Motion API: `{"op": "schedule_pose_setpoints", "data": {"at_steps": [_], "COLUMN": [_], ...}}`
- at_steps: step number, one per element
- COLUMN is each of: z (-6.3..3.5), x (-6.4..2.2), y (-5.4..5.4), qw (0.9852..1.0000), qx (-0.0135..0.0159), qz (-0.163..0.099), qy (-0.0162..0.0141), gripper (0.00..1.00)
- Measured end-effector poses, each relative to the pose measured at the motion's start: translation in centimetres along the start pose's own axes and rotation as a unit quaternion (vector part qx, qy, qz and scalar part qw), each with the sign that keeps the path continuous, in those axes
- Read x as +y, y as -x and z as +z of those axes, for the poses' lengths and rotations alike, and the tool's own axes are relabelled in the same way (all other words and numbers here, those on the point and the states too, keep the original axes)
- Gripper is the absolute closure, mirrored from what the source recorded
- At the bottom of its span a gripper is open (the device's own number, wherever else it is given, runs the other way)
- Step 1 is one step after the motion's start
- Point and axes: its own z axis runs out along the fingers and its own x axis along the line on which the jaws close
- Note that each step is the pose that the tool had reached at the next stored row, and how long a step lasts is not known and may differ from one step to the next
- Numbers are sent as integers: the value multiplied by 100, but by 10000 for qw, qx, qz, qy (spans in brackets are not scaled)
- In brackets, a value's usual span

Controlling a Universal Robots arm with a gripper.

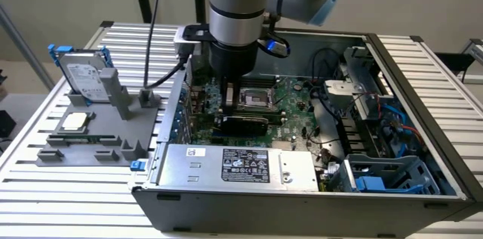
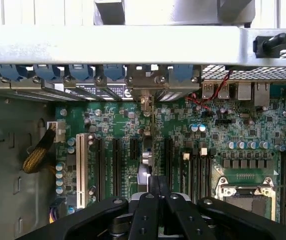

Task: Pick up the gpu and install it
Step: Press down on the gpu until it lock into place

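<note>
In the wrist view the gpu [image 2: 150, 145] shows edge-on as a thin upright card, with its silver end bracket [image 2: 145, 85] against the case's rear slot openings. My gripper [image 2: 158, 192] is shut on the card's near end. The card stands in line with the black expansion slots [image 2: 117, 165] of the green motherboard [image 2: 108, 125]; whether it is fully seated I cannot tell. In the exterior view my gripper [image 1: 228, 83] reaches down into the open computer case [image 1: 422, 98], over the motherboard's side at the exterior view's left.
A grey fixture [image 1: 90, 151] outside the case at the exterior view's left holds a silver hard drive with blue rails [image 1: 81, 75] and a small square CPU chip [image 1: 76, 121]. Inside the case are the CPU socket [image 1: 254, 99], power supply [image 1: 234, 165], cables [image 1: 392, 120] and blue drive cage [image 1: 388, 177].
</note>
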Motion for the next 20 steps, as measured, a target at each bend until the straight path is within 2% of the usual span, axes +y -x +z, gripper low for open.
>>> {"op": "schedule_pose_setpoints", "data": {"at_steps": [5, 8, 10, 11, 14, 20], "z": [58, 67, 7, -45, -179, -206], "x": [10, 14, 16, 19, 24, 25], "y": [7, 13, 18, 16, 15, 16], "qw": [10000, 10000, 10000, 10000, 10000, 10000], "qx": [26, 27, 13, 22, 25, 25], "qz": [0, 1, 1, 2, 1, 1], "qy": [-15, -16, -24, -20, -19, -19], "gripper": [89, 89, 89, 89, 89, 89]}}
